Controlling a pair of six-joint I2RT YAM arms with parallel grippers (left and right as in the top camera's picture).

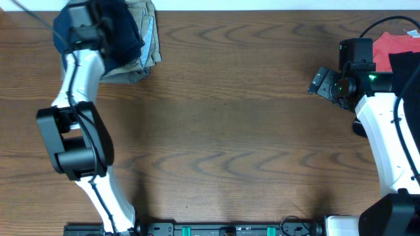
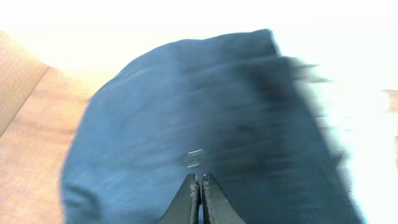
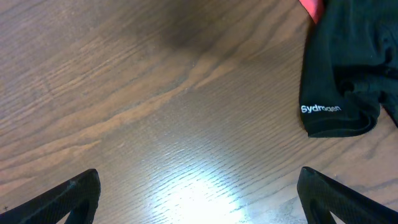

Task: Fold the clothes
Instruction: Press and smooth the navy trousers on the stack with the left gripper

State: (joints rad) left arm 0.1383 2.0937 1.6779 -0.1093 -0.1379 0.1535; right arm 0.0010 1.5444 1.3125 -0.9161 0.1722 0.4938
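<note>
shorts (image 1: 125, 36) heaped on another garment (image 1: 148, 29) at far left corner of table (image 1: 230, 131), garment pile (image 1: 400, 52) far right

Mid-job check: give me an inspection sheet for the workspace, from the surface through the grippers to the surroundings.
Surface: wooden table, with glare in the right wrist view.
Job's things: shorts, navy, bunched at the far left corner and overlapping the tan garment.
Clutter: tan garment; black garment and red garment at the far right.
Grippers: left gripper shut, tips at the shorts, grip unconfirmed; right gripper open above the table.
Cables: black cable at the far right.
Surroundings: black rail along the near edge.
</note>
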